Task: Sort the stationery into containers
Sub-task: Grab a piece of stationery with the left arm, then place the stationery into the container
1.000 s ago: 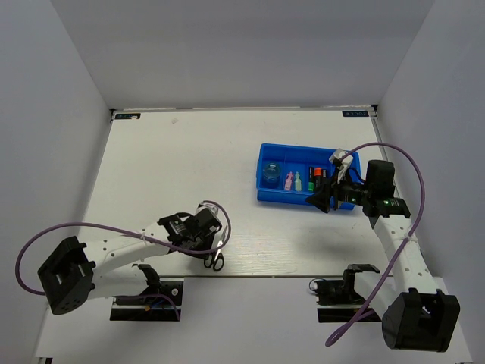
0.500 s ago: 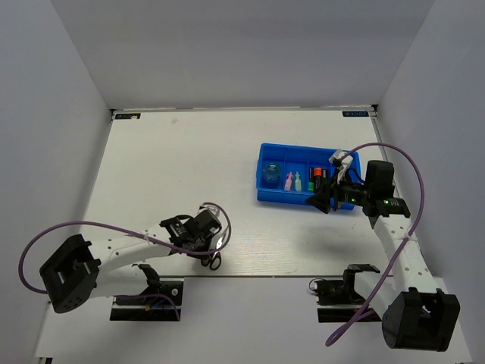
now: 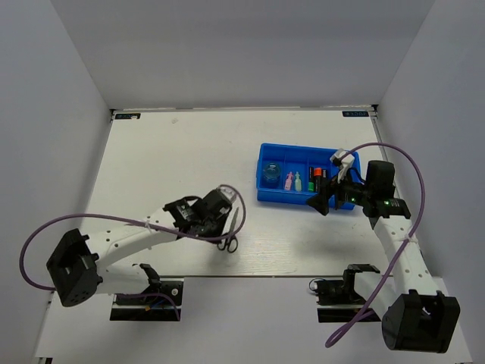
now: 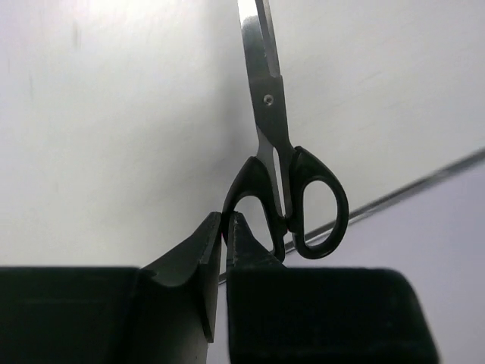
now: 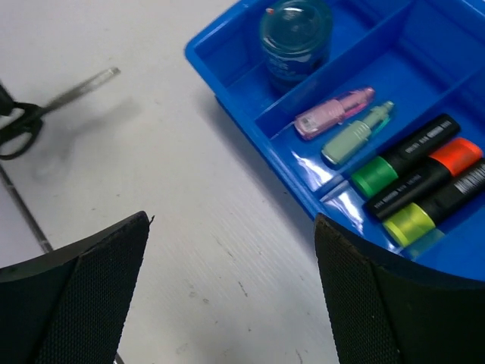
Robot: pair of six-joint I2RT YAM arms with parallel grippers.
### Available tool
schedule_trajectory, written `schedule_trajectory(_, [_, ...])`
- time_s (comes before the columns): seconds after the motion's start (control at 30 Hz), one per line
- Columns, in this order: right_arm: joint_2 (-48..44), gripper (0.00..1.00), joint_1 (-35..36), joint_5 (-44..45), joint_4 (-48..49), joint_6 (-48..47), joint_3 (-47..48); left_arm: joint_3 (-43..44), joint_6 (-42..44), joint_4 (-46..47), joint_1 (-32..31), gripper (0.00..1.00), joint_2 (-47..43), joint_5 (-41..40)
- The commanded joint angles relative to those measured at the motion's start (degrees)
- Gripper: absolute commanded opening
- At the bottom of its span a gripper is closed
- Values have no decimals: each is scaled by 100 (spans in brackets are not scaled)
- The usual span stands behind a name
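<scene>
We list:
- Scissors (image 4: pixel 271 140): one black handle ring pinched in the clenched left claw (image 4: pixel 223 227). Blades point far. Close to the counter's (image 3: pixel 174 159) near edge, well left of the blue tray (image 5: pixel 250 148).
- Right claw (image 5: pixel 231 227): released and empty, by the tray's near right corner.
- In the tray's compartments:
  - pink highlighter (image 5: pixel 333 114)
  - pale green highlighter (image 5: pixel 356 134)
  - green-capped highlighter (image 5: pixel 405 155)
  - orange-capped highlighter (image 5: pixel 432 171)
  - yellow-capped highlighter (image 5: pixel 436 205)
  - round teal pot (image 5: pixel 295 34)

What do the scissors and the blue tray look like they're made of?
Scissors: the blades look like bright polished steel, reflective, with a visible rivet. The handles are matte black, probably plastic. Blue tray: likely moulded plastic, glossy, with glare showing on its ribs and floor.
</scene>
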Motion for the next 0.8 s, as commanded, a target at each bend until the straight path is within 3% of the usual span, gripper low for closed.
schedule_trajectory(0.0, [-210, 90, 18, 650, 244, 176, 170, 1415, 712, -247, 10, 0, 20, 353])
schedule_trajectory(0.07, [-297, 87, 19, 1323, 401, 397, 144, 2124, 896, -195, 19, 0, 291, 669])
schedule_trajectory(0.13, [-368, 49, 10, 1739, 612, 765, 126, 2600, 976, 32, 10, 0, 477, 1028])
schedule_trajectory(0.2, [-421, 0, 19, 2982, 867, 1325, 178, 3101, 1125, 183, 1, 0, 1011, 1215])
schedule_trajectory(0.3, [-377, 0, 19, 5073, 1052, 1845, 302, 4215, 1231, 464, 19, 0, 2098, 1750])
schedule_trajectory(0.4, [-465, 0, -8, 6534, 1360, 2242, 275, 5098, 1144, 807, 97, 0, 3040, 2285])
schedule_trajectory(0.5, [-552, 0, -52, 7257, 1606, 2419, 144, 5781, 740, 1536, 194, 0, 3874, 2998])
schedule_trajectory(0.63, [-588, 0, -140, 7313, 1720, 2419, 73, 7047, 72, 2511, 326, 0, 4939, 3650])
schedule_trajectory(0.77, [-597, 0, -210, 7314, 1756, 2462, 20, 7657, -807, 3773, 431, 0, 5917, 3843])
